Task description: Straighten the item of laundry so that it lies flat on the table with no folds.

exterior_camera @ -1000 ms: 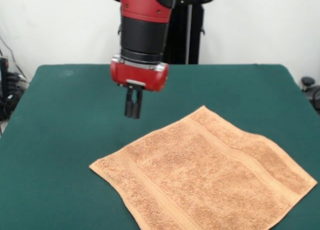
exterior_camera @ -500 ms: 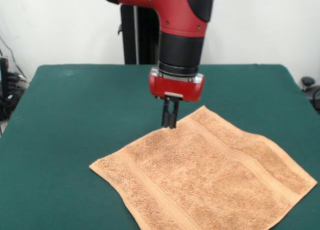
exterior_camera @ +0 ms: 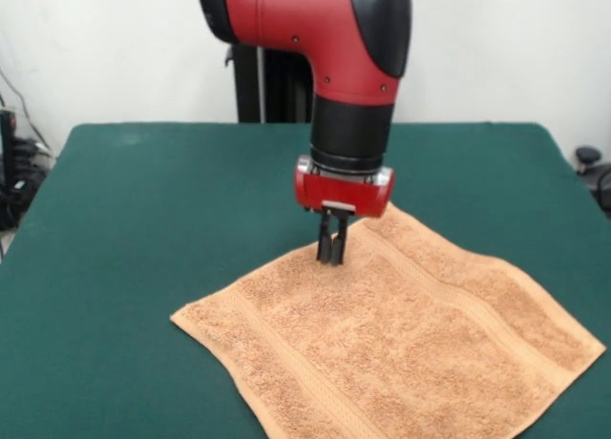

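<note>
- One towel [exterior_camera: 396,339] lies spread on the table [exterior_camera: 143,219], toward the near right part, turned like a diamond, with no folds to be seen.
- Its near corner runs off the lower edge of the front view.
- Red arm [exterior_camera: 325,38] comes down from above.
- Gripper [exterior_camera: 331,260] has its fingers drawn close together, tips at the towel's far edge; whether they pinch cloth cannot be told.

The towel [exterior_camera: 391,334] runs off the picture's bottom edge at 6 o'clock, so its near corner cannot be seen. The arm [exterior_camera: 325,38] is cut off at 12 o'clock. The table [exterior_camera: 143,219] is cut at the bottom corners.
</note>
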Motion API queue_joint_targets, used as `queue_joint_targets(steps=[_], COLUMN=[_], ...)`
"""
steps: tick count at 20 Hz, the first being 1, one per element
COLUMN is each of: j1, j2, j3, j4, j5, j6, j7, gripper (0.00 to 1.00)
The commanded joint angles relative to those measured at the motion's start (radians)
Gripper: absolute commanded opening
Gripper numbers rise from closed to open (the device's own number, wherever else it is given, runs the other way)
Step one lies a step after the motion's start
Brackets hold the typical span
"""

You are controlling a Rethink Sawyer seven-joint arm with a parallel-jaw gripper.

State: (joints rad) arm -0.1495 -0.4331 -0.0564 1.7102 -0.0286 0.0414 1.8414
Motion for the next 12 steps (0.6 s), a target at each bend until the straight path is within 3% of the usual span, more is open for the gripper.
queue_joint_targets(steps=[1, 12], j1=[0.003, -0.023], j2=[0.144, 0.238], j3=[0.069, 0.083], j4=[-0.036, -0.108], j5=[0.061, 0.059], j6=[-0.1, -0.155], j7=[0.214, 0.187], gripper=[0.0, 0.0])
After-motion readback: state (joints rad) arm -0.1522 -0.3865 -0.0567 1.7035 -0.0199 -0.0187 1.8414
